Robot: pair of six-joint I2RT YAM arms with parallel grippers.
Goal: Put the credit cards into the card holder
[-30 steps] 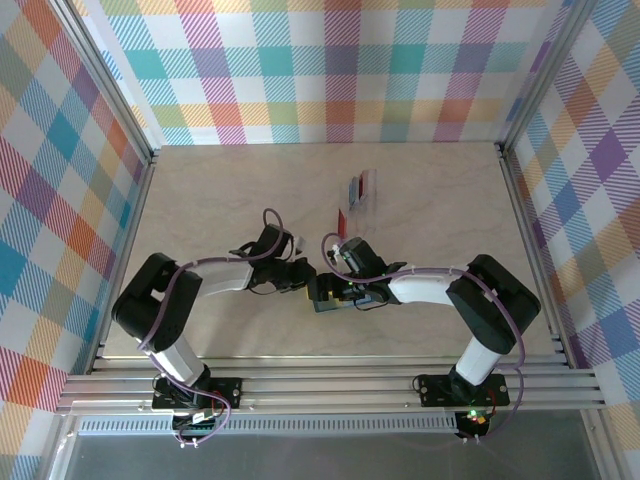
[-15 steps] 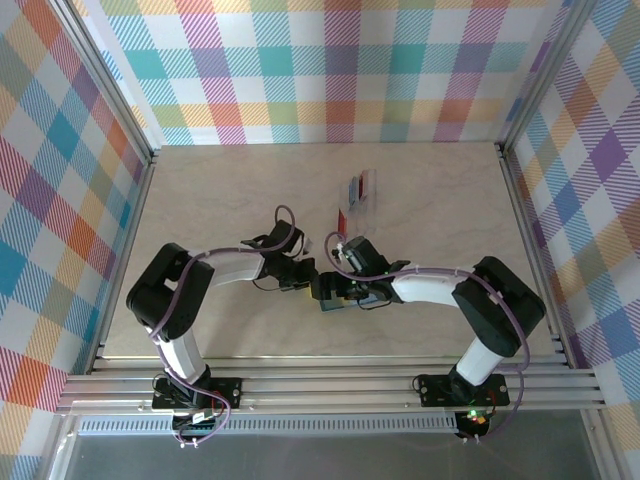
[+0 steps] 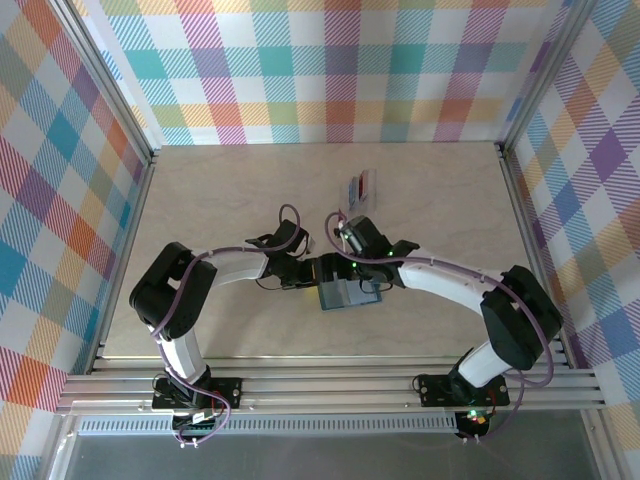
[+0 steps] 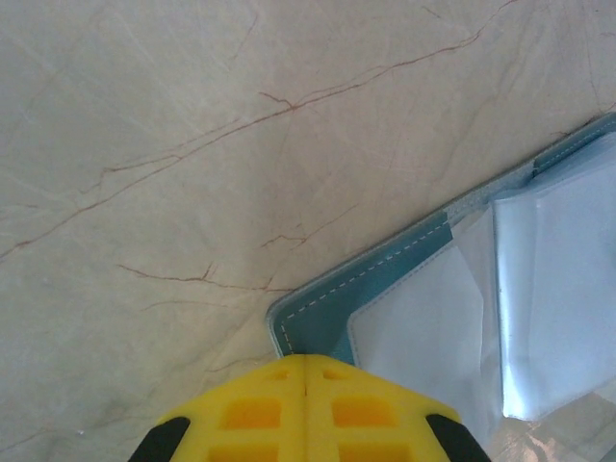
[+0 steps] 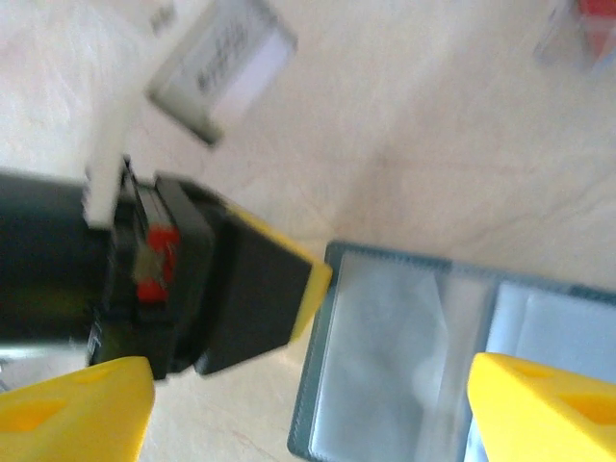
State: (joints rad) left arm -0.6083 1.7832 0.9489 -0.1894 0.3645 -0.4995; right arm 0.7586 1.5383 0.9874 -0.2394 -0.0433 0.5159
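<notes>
The card holder lies open on the table, a teal wallet with clear sleeves facing up. My left gripper is shut with nothing between its yellow fingertips, which sit at the card holder's corner. That corner also appears in the right wrist view, with the left gripper's tip against it. My right gripper hangs open above the card holder, one finger over it and the other off to its left. Red and blue credit cards rest in a clear case farther back.
The clear case with the cards sits behind the right arm, blurred at the upper right of the right wrist view. Metal rails edge the near side of the table, and checked walls stand around the other sides.
My left gripper has stayed at the card holder's corner and closed fully. The right arm has drawn back from the card holder, leaving more of it showing.
</notes>
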